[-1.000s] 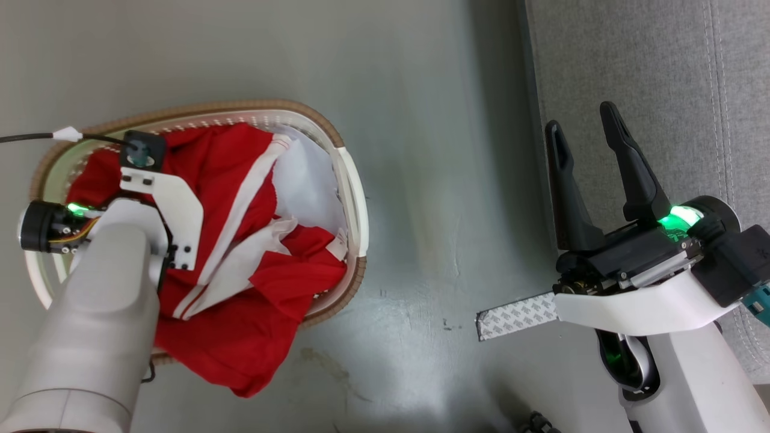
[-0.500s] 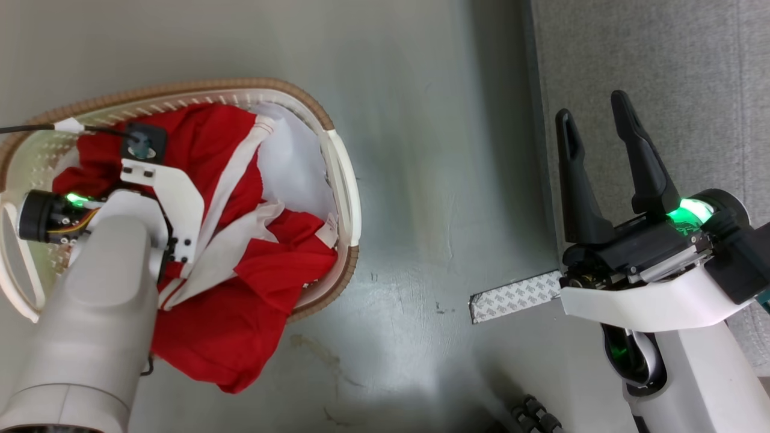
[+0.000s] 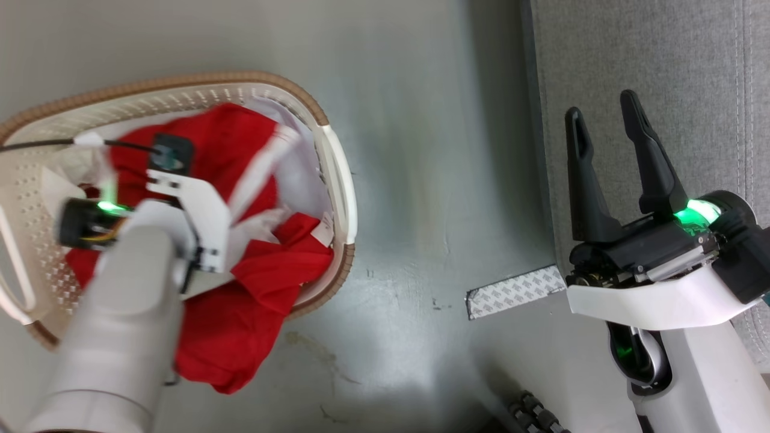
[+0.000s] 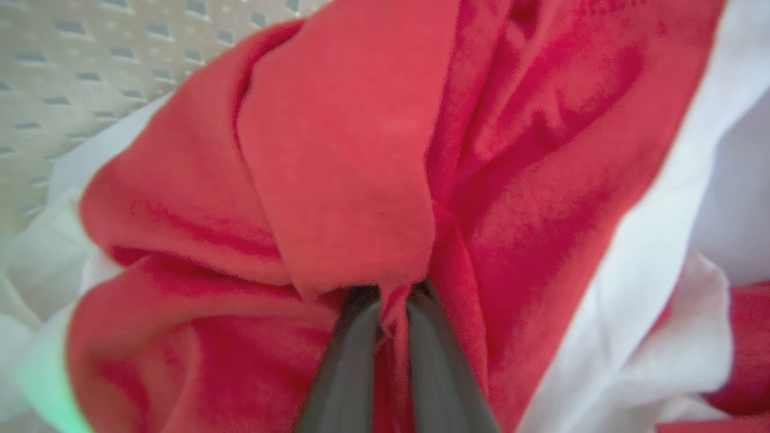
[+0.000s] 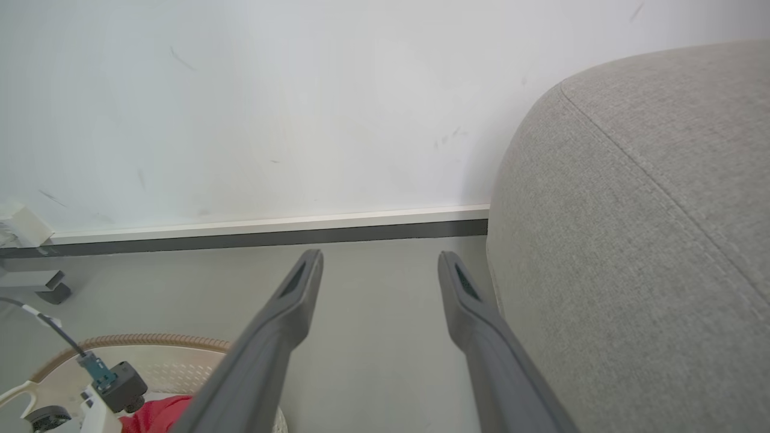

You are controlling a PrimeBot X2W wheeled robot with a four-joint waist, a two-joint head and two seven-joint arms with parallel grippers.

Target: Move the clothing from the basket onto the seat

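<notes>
Currently my left gripper (image 4: 394,296) has its two dark fingers drawn almost together, pinching a bunched fold of the clothing (image 4: 337,150), a soft bright red fabric with white panels. The clothing lies crumpled in the basket (image 3: 252,81), one red lobe draped out over the near rim. Basket: oval, white perforated plastic, brown woven-look rim. My right gripper (image 3: 600,107) has its fingers spread wide, holding nothing, at the edge of the seat (image 3: 662,54): grey textured upholstery, stitched seams, rounded corner. A patterned tape strip (image 3: 514,291) lies on the glossy grey floor (image 3: 433,150).
</notes>
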